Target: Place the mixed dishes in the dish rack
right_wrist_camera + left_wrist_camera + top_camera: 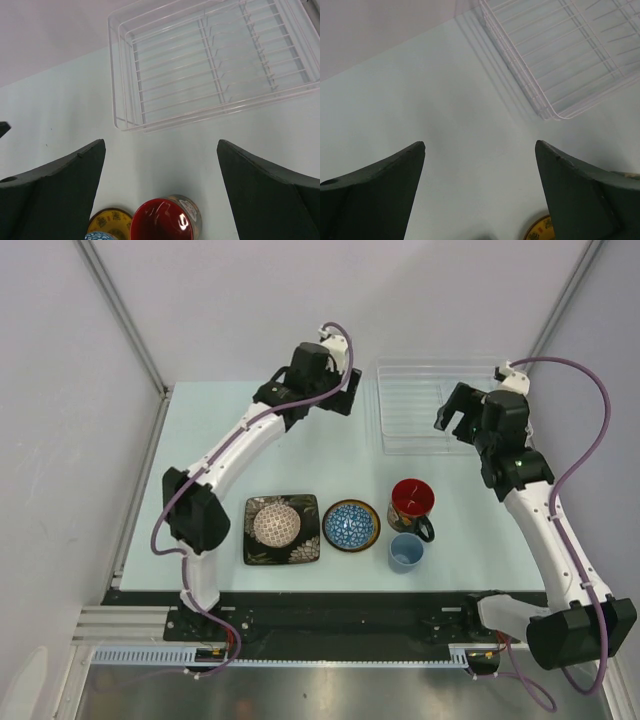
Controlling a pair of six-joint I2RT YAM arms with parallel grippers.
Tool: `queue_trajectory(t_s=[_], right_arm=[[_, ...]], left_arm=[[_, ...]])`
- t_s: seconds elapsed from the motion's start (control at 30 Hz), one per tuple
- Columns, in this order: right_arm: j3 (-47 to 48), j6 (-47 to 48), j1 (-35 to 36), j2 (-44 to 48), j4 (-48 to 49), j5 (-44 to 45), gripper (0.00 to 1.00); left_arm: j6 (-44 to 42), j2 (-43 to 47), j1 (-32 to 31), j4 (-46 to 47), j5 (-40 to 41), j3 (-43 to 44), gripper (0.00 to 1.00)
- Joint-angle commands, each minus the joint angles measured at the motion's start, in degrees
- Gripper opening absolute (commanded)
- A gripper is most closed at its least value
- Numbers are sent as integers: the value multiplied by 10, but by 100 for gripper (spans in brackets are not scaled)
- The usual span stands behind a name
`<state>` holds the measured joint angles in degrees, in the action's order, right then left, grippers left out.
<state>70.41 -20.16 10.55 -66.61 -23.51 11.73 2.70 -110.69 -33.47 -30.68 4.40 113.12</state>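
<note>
The clear dish rack (pixel 430 405) stands empty at the back right. A beige patterned bowl (pixel 274 524) sits on the black square floral plate (pixel 300 550) near the front. To its right, the blue patterned bowl (pixel 351 525) sits on the yellow saucer (pixel 110 220). The red-inside mug (pixel 411 500) and the light-blue cup (pixel 406 553) stand further right. My left gripper (pixel 343 398) is open and empty, above the table left of the rack (pixel 570 55). My right gripper (pixel 455 422) is open and empty over the rack's front edge (pixel 215 60), with the mug (pixel 165 220) below it.
The enclosure's grey walls close in the table at the back and on both sides. A strip of bare tabletop (pixel 330 460) lies between the rack and the row of dishes. The saucer's rim (pixel 542 231) shows at the bottom of the left wrist view.
</note>
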Motion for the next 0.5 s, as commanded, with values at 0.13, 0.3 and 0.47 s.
queue_trajectory(t_s=[0.13,0.3,0.47], right_arm=[[-125,-1,18,90,107,-33,100],[-185,11,37,133,151,-20,100],[-200,21,50,134,149,-3,100]], left_arm=[[33,-85,-15,110,-8,59,99],[84,-161,-15,165,-27,105,99],[122,-227,-19,188,-70,168,100]])
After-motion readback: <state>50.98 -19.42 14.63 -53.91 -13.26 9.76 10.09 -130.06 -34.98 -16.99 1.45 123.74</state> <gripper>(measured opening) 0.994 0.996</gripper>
